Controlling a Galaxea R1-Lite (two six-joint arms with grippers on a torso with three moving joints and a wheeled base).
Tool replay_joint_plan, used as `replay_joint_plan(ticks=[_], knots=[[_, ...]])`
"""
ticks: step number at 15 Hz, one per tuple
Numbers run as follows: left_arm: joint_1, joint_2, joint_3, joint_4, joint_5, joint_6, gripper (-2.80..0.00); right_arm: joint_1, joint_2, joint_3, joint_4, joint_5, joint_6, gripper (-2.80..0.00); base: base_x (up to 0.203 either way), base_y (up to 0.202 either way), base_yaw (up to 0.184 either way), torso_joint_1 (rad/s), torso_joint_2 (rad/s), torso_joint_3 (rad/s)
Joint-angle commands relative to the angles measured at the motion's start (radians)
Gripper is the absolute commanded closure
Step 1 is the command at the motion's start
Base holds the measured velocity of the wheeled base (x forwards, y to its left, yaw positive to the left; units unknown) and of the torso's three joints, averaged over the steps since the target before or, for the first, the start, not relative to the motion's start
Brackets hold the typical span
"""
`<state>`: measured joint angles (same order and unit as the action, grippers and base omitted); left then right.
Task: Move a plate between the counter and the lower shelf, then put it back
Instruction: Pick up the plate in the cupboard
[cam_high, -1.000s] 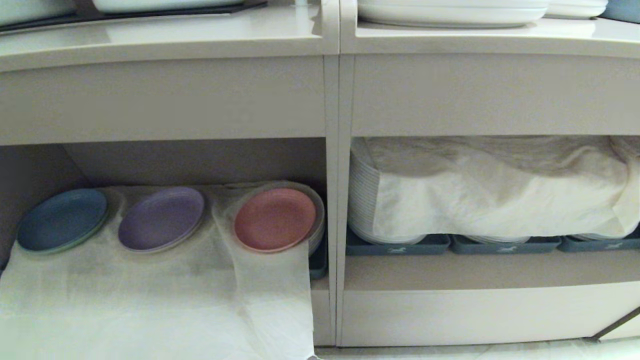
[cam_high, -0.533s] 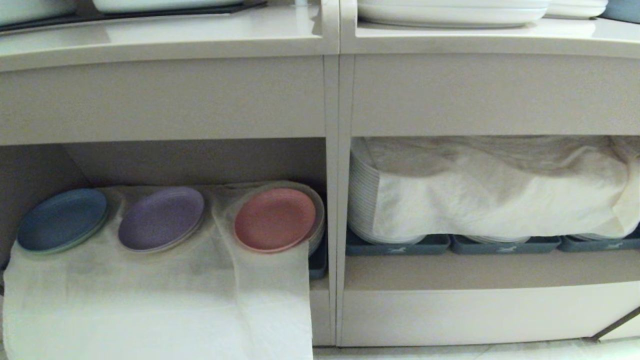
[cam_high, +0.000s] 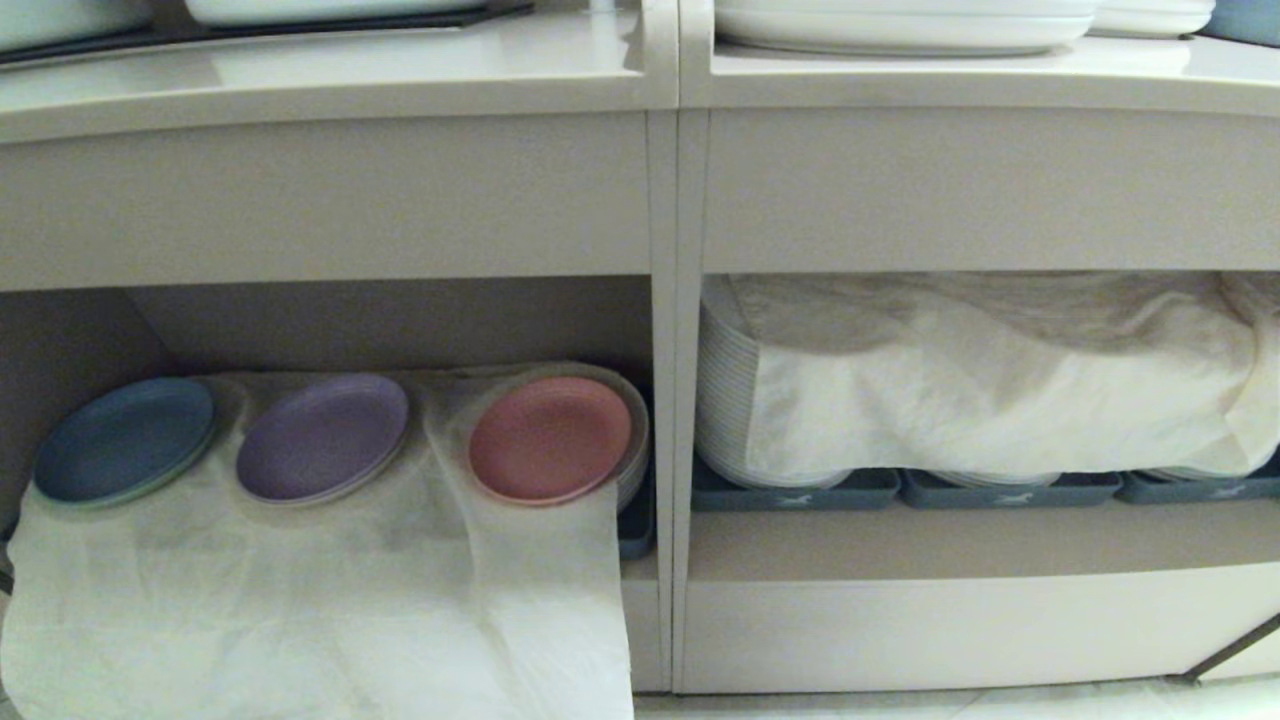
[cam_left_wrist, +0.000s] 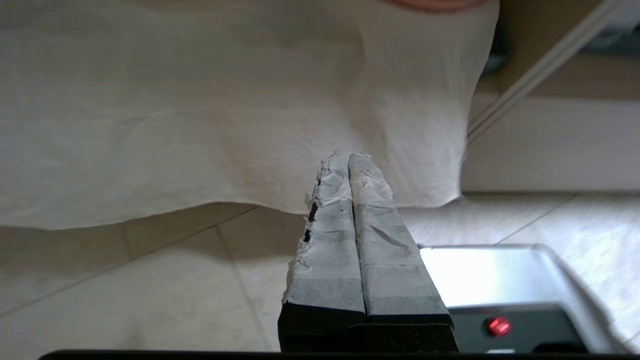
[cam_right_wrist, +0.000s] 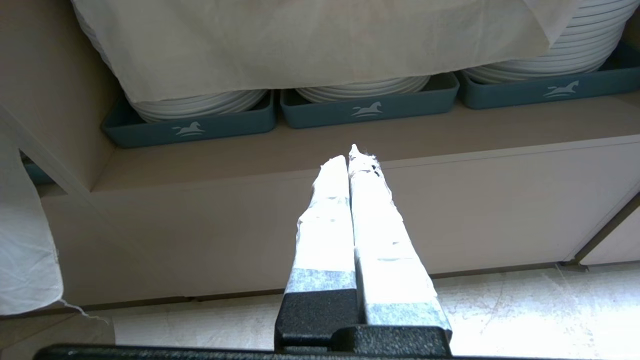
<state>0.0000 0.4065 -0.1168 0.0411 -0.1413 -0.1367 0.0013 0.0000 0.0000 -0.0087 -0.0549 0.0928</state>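
Pink plate (cam_high: 549, 438): lies tilted in the lower shelf (cam_high: 400, 320), rightmost of three small plates, on a stack wrapped by the white cloth (cam_high: 330, 600); just left of the upright divider (cam_high: 664, 400).
Neighbours: purple plate (cam_high: 322, 436) at 9 o'clock of the pink one; blue plate (cam_high: 124, 438) further out at 9 o'clock.
Left gripper (cam_left_wrist: 348, 156): taped fingers pressed together, nothing between them; tips in front of the hanging cloth, above the tiled floor (cam_left_wrist: 125, 295).
Plate relative to jaws: in the left wrist view only a pink sliver shows at about 1 o'clock from the tips, well apart, no contact.
Right gripper (cam_right_wrist: 348, 152): fingers together, empty; it points at the front edge of the wider cubby, below the blue-grey trays (cam_right_wrist: 370, 107) of white plates (cam_right_wrist: 200, 105).
Counter (cam_high: 330, 70): at 12 o'clock above the shelf; white dishes (cam_high: 900, 25) on it.
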Motion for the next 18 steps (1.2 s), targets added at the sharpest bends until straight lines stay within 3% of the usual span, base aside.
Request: replay_joint_plan(ticks=[1, 4, 8, 13, 16, 18], knots=[[0.000, 0.138, 0.016, -0.077, -0.001, -0.054, 0.00, 0.000, 0.000, 0.000, -0.001, 0.000, 0.001, 0.00, 0.000, 0.000, 0.000, 0.000, 0.00, 0.000], [0.000, 0.238, 0.052, -0.191, -0.005, -0.090, 0.00, 0.000, 0.000, 0.000, -0.001, 0.000, 0.001, 0.00, 0.000, 0.000, 0.000, 0.000, 0.00, 0.000], [-0.003, 0.434, 0.056, -0.346, -0.003, -0.197, 0.00, 0.000, 0.000, 0.000, -0.001, 0.000, 0.001, 0.00, 0.000, 0.000, 0.000, 0.000, 0.00, 0.000], [-0.064, 0.573, 0.020, -0.409, -0.003, -0.421, 0.00, 0.000, 0.000, 0.000, -0.001, 0.000, 0.001, 0.00, 0.000, 0.000, 0.000, 0.000, 0.00, 0.000], [-0.167, 0.619, 0.017, -0.491, -0.003, -0.496, 0.00, 0.000, 0.000, 0.000, -0.001, 0.000, 0.001, 0.00, 0.000, 0.000, 0.000, 0.000, 0.00, 0.000], [-0.192, 0.675, 0.023, -0.574, -0.003, -0.544, 0.00, 0.000, 0.000, 0.000, -0.001, 0.000, 0.001, 0.00, 0.000, 0.000, 0.000, 0.000, 0.00, 0.000]])
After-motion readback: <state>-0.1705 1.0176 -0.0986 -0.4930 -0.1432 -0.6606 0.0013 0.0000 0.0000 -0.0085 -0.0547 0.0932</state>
